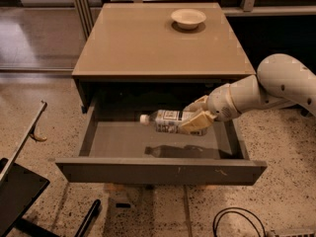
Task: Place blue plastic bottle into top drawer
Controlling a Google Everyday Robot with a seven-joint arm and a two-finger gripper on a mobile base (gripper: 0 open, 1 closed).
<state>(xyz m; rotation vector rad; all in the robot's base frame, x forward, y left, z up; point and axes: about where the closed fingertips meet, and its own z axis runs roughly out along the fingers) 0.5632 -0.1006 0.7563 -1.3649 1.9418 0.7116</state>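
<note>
The blue plastic bottle (pixel 167 121) is clear with a white cap pointing left and a white-and-blue label. It lies on its side in the air over the open top drawer (pixel 160 170), with its shadow on the drawer floor below. My gripper (pixel 197 116) comes in from the right on a white arm and is shut on the bottle's base end. The drawer is pulled out under the table, its grey front panel nearest the camera.
A round white bowl (pixel 188 18) sits at the back of the tan tabletop (pixel 148 43). A dark stand (pixel 19 191) is on the floor at the lower left. A black cable (pixel 237 221) lies on the speckled floor at the lower right.
</note>
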